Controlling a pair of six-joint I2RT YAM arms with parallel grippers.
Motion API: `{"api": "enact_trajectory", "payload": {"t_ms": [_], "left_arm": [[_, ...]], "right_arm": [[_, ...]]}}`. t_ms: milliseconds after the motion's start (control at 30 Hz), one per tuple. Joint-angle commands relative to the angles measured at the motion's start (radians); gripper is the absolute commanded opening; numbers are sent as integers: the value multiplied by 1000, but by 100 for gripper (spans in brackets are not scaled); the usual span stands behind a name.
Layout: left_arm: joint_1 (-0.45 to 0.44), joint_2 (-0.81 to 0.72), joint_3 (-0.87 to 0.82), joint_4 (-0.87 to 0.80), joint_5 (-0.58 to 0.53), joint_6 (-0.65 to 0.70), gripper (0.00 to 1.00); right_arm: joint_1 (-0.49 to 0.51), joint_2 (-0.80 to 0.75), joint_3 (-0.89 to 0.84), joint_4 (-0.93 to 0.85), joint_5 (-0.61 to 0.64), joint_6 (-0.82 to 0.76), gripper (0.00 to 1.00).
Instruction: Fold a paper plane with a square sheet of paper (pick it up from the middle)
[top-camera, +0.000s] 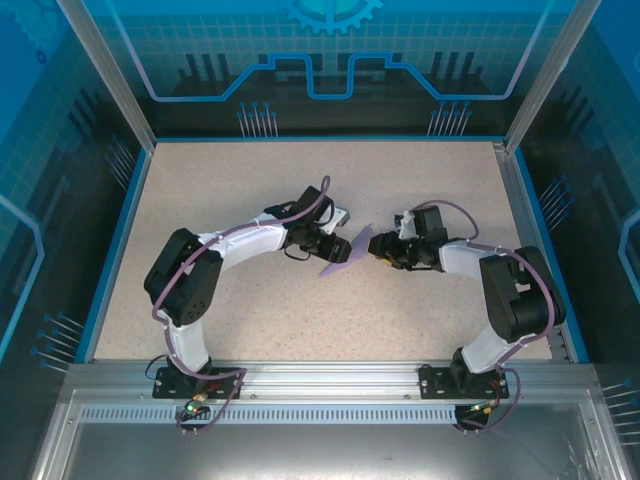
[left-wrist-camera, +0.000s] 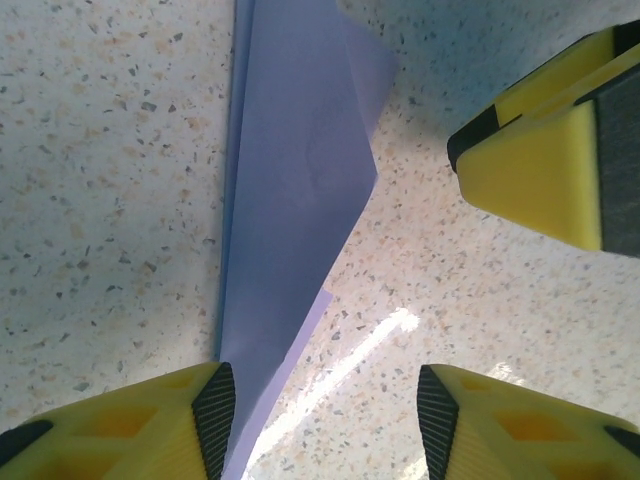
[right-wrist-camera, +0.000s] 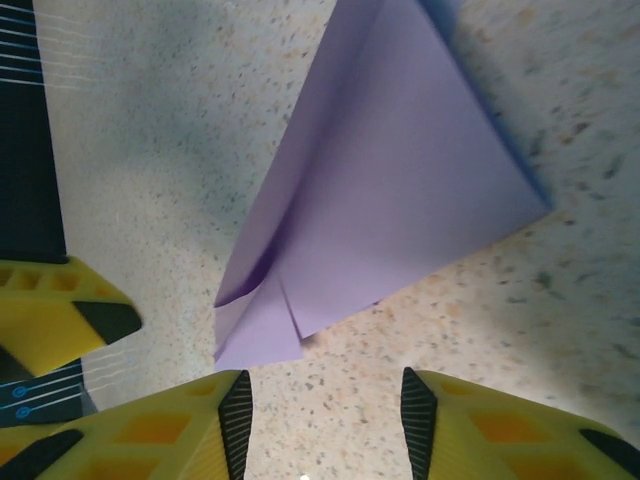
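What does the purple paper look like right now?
The purple paper is thin, matte lavender, folded into a layered pointed shape with sharp creases and small flaps at one end. It lies on the speckled table, some edges lifting slightly, between the open left gripper and the open right gripper. Neither holds it. One end runs beside a left finger, and I cannot tell if they touch.

l gripper (top-camera: 328, 243): low over table, tips toward r gripper, paper plane just ahead of tips.
r gripper (top-camera: 382, 250): low, facing l gripper, plane right in front.
paper plane (top-camera: 346, 251): lavender, folded, pointed, betw. both tips; contact w/ fingers unclear.
table (top-camera: 250, 180): speckled beige, under both tools.
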Motion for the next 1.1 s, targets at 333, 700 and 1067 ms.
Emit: {"api": "enact_trajectory", "payload": {"t_ms": [333, 700, 1067], "left_arm": [[-25, 132, 69, -41, -201, 79, 46], [-22, 122, 77, -45, -160, 58, 10], [41, 72, 55, -23, 29, -11, 3]], "right_arm": [[14, 11, -4, 26, -15, 32, 48], [45, 35, 11, 52, -29, 62, 49], [78, 57, 12, 110, -55, 126, 54]]}}
